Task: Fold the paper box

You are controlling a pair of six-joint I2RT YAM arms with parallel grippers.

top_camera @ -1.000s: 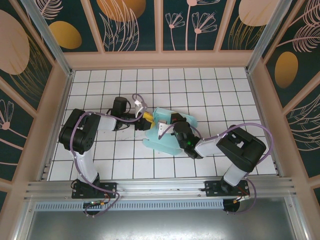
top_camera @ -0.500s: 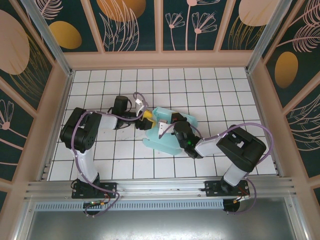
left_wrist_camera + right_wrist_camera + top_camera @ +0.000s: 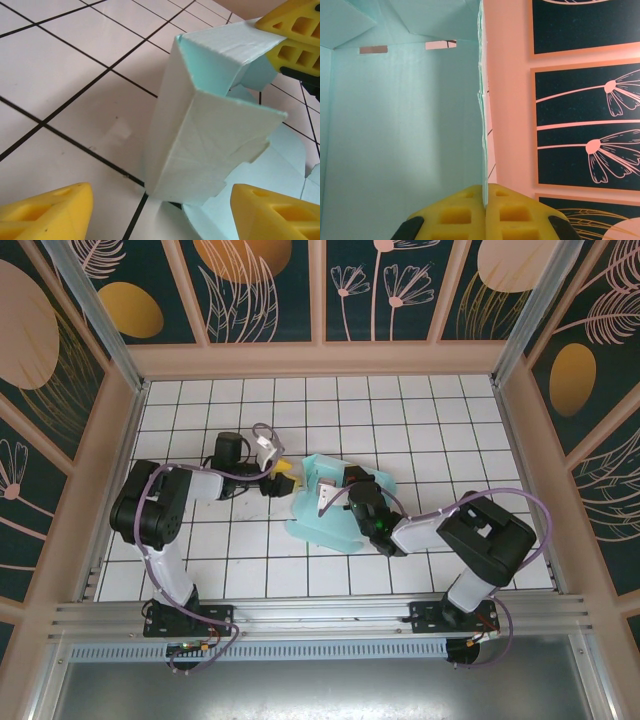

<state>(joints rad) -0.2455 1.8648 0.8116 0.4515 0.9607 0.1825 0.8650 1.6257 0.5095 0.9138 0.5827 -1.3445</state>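
Note:
The paper box [image 3: 325,515] is a pale aqua card lying partly folded on the white tiles in the middle, with some panels raised. In the left wrist view one folded panel of the paper box [image 3: 210,135] stands upright in front of my left gripper [image 3: 165,215]. That gripper is open, its yellow fingers [image 3: 50,212] spread wide and apart from the card. From above, the left gripper [image 3: 281,476] sits just left of the box. My right gripper [image 3: 484,205] is shut on the thin edge of an upright box wall [image 3: 405,125], and from above the right gripper [image 3: 345,483] reaches over the box.
Peach frame walls [image 3: 320,358] with dark floral panels close in the tiled floor [image 3: 420,410] on three sides. A metal rail [image 3: 320,615] carrying both arm bases runs along the near edge. Bare tiles lie behind and to both sides of the box.
My left gripper has opened wider and drawn back to the left, away from the box's left edge. The right gripper stays shut on the box wall.

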